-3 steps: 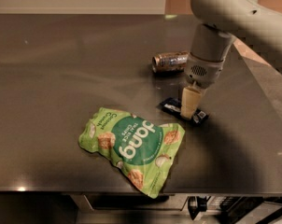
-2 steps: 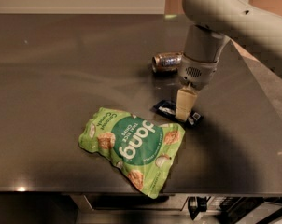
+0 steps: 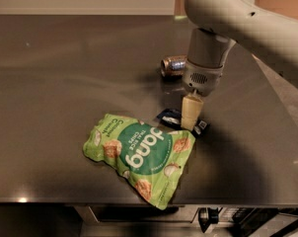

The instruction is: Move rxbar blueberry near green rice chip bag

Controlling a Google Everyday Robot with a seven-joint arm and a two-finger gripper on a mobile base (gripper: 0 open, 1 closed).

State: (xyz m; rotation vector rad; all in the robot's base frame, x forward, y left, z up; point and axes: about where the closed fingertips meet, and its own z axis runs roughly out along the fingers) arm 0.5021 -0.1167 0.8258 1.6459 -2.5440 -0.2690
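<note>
Lately shifted leftward, the gripper (image 3: 190, 124) stands on the rxbar blueberry (image 3: 167, 116) directly beneath it, now opening; the green rice chip bag (image 3: 144, 154) now lies just lower-left, so placement appears nearly complete.

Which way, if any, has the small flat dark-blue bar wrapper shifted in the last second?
Yes: the bar wrapper slid slightly left toward the unmoved large light-green chip pouch, with the gripper directly over it.
</note>
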